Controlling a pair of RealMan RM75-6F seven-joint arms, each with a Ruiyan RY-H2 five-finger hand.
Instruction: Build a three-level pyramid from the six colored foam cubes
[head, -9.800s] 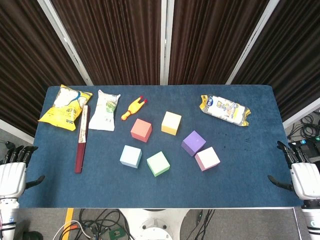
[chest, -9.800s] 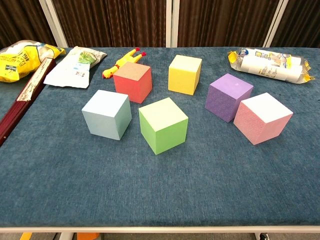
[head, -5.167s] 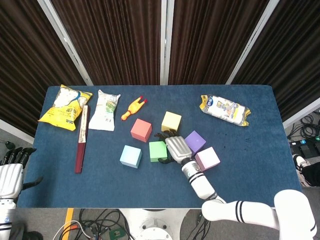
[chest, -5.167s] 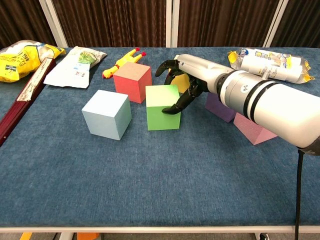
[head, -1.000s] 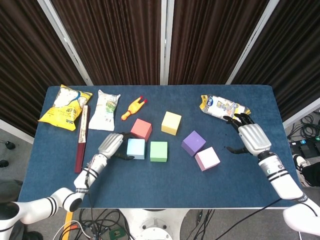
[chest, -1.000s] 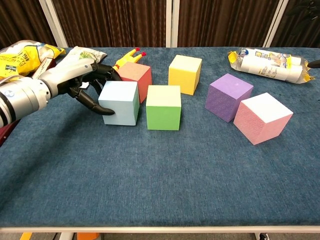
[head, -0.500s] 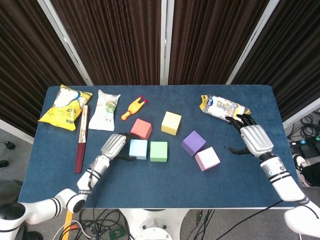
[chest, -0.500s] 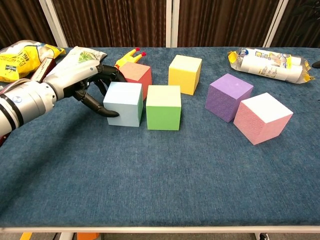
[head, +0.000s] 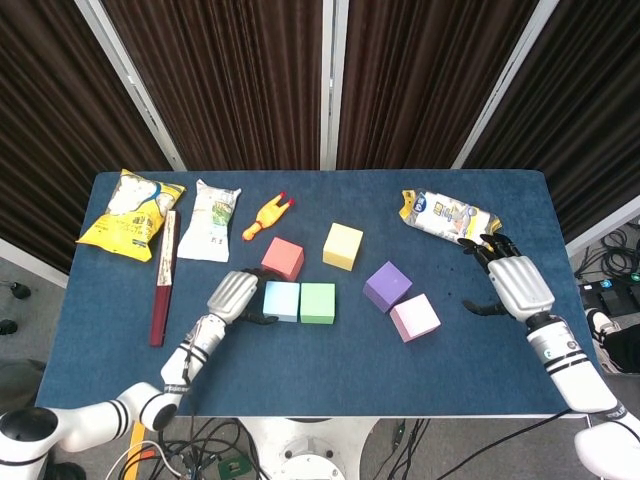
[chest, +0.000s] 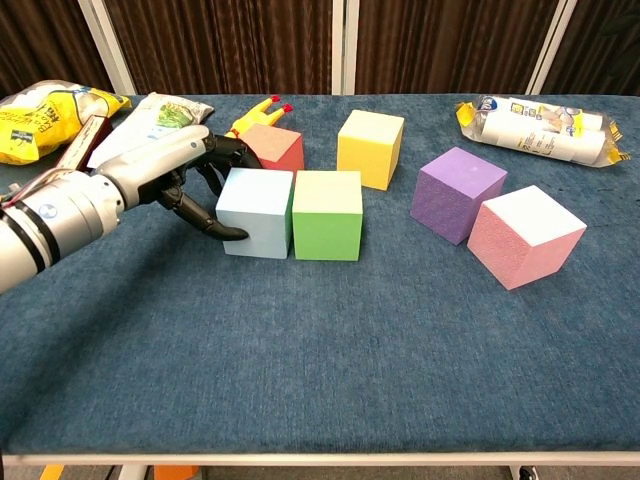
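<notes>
Six foam cubes sit on the blue table. The light blue cube (head: 282, 301) (chest: 257, 211) now touches the green cube (head: 318, 303) (chest: 327, 214) side by side. My left hand (head: 232, 297) (chest: 180, 172) holds the light blue cube at its left end, thumb in front, other fingers behind. The red cube (head: 283, 258) (chest: 272, 146) and yellow cube (head: 343, 246) (chest: 371, 148) stand just behind. The purple cube (head: 387, 286) (chest: 457, 193) and pink cube (head: 414, 317) (chest: 523, 235) lie to the right. My right hand (head: 517, 285) hovers near the right edge, fingers spread and empty, seen only in the head view.
A yellow chip bag (head: 130, 214), a dark red long box (head: 163, 280), a white-green packet (head: 211, 221) and a rubber chicken toy (head: 267, 216) lie at the back left. A white and blue packet (head: 450, 219) lies at the back right, close to my right hand.
My left hand slid the light blue cube to the right until it met the green cube. My right hand drifted slightly right and toward the table's near edge.
</notes>
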